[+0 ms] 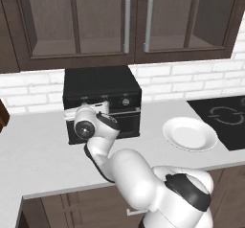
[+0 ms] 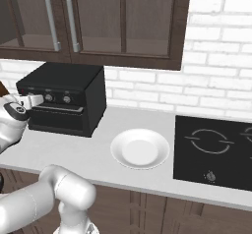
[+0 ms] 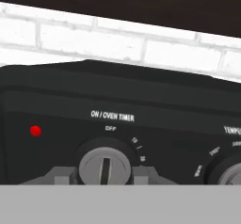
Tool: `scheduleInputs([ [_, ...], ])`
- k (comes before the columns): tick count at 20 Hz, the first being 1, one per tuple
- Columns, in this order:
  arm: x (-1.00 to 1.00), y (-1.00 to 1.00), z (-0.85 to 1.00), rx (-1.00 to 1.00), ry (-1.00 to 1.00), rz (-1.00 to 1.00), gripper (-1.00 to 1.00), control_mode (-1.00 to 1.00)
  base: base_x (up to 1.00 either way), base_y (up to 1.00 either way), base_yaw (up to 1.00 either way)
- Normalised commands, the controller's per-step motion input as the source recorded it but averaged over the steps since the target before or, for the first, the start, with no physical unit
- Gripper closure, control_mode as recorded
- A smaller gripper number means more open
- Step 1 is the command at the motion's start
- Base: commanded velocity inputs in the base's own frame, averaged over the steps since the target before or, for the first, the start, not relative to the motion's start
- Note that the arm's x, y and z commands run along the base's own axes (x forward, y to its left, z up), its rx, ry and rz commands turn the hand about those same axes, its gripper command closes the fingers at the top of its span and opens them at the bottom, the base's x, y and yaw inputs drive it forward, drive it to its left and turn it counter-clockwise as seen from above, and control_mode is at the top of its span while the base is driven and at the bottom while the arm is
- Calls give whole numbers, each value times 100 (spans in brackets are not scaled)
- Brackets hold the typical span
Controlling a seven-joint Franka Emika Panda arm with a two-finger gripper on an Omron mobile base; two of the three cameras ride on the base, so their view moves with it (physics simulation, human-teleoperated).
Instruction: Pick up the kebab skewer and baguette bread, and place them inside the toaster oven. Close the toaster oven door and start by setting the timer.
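Toaster oven (image 1: 102, 103) stands on the grey counter (image 1: 38, 150) against the white brick wall, under the dark cabinets, with its door (image 2: 58, 117) shut. Skewer and baguette are not on the counter or on the white plate (image 2: 140, 149), which lies beside the oven toward the cooktop (image 2: 214, 147); I judge them to be inside, though the dark glass does not confirm this. The gripper (image 3: 103, 173) is at the control panel, its fingers (image 3: 63, 175) set either side of the timer knob (image 3: 104, 165), just beside its rim; whether they actually press on it cannot be told. The knob's slot stands upright under the OFF mark, and a red light (image 3: 35, 131) shows at the panel's end. Judgement: the timer step is in hand and not yet done. Risks from here: if the jaws are not firmly seated, the wrist may rotate while the knob stays at OFF; an off-centre hold could let the fingers slide off the round rim; excess forward pressure could push the oven back along the counter. The neighbouring temperature knob (image 3: 233, 173) is near but clear of the fingers.
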Motion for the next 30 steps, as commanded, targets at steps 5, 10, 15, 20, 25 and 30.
scheduleInputs([
  [5, 0, 1, 0, 0, 0, 0, 100, -100, 0, 0, 0],
  [10, 0, 0, 0, 0, 0, 0, 100, -100, 0, 0, 0],
  [15, 0, 0, 0, 5, 0, -1, 100, -100, 0, 0, 0],
  [20, 0, 0, 0, 12, 0, -2, 100, -100, 0, 0, 0],
  [25, 0, 1, 0, 14, -2, -6, 100, -100, 0, 0, 0],
  [30, 0, 9, 0, 14, -5, -9, 100, -100, 0, 0, 0],
])
